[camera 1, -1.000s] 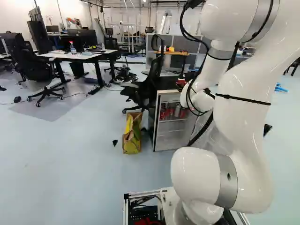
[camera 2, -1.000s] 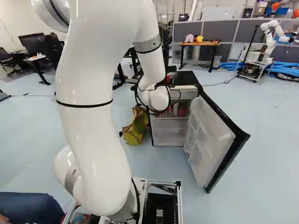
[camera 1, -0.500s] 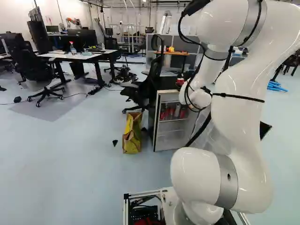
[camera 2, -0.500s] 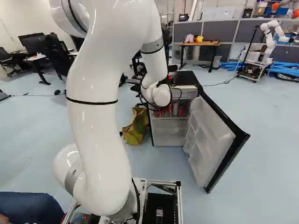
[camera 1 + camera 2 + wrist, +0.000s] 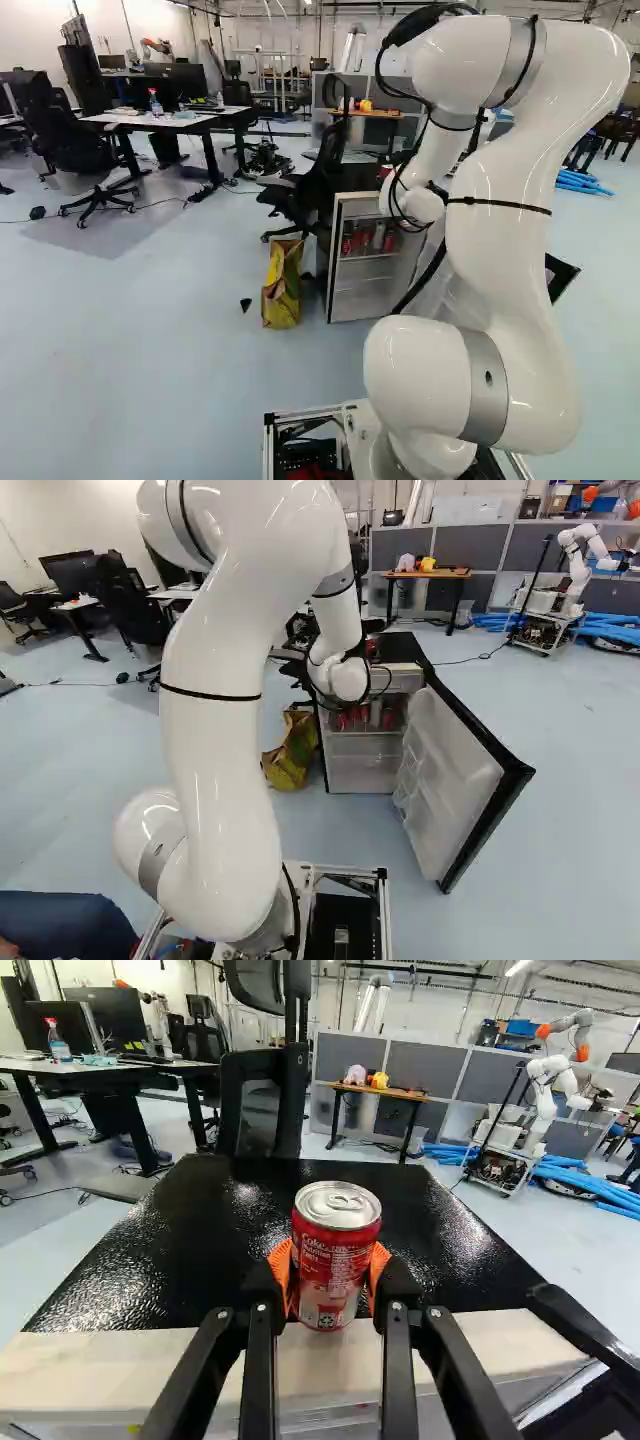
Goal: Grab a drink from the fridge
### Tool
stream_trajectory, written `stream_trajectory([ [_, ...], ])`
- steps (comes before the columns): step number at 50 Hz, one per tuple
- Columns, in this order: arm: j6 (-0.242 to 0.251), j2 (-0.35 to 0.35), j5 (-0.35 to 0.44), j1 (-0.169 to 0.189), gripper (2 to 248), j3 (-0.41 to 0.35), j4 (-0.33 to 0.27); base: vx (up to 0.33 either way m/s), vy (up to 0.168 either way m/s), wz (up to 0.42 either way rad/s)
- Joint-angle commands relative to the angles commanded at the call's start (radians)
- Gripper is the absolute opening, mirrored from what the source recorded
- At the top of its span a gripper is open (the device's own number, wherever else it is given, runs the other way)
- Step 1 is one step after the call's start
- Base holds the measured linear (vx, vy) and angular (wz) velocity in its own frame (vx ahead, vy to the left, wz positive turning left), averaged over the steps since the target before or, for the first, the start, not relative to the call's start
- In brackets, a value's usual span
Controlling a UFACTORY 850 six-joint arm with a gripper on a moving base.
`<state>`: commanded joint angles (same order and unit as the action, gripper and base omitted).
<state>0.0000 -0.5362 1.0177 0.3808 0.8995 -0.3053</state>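
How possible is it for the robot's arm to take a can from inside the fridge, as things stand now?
Probably not: the gripper is occupied, shut on a red can, although the open door leaves the cans inside exposed.

The arm (image 5: 220, 750) partly hides the fridge (image 5: 405, 648).

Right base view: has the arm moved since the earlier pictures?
Yes. The arm's tall white link has swung toward that view's right, judged against the lowest joint at its foot. The open fridge door hasn't moved.
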Motion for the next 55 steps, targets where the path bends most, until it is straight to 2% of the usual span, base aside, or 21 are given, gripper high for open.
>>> stream_trajectory([
  [15,0.000,0.000,0.000,0.000,96,0.000,0.000,0.000,0.000,0.000],
  [16,0.000,0.000,0.000,0.000,119,0.000,0.000,0.000,0.000,0.000],
  [21,0.000,0.000,0.000,0.000,119,0.000,0.000,0.000,0.000,0.000],
  [22,0.000,0.000,0.000,0.000,153,0.000,0.000,0.000,0.000,0.000],
  [26,0.000,0.000,0.000,0.000,153,0.000,0.000,0.000,0.000,0.000],
  [27,0.000,0.000,0.000,0.000,189,0.000,0.000,0.000,0.000,0.000],
  [31,0.000,0.000,0.000,0.000,189,0.000,0.000,0.000,0.000,0.000],
  [32,0.000,0.000,0.000,0.000,227,0.000,0.000,0.000,0.000,0.000],
  [36,0.000,0.000,0.000,0.000,227,0.000,0.000,0.000,0.000,0.000],
  [37,0.000,0.000,0.000,0.000,247,0.000,0.000,0.000,0.000,0.000],
  [55,0.000,0.030,0.000,0.007,247,-0.040,0.000,0.000,0.000,0.000],
])
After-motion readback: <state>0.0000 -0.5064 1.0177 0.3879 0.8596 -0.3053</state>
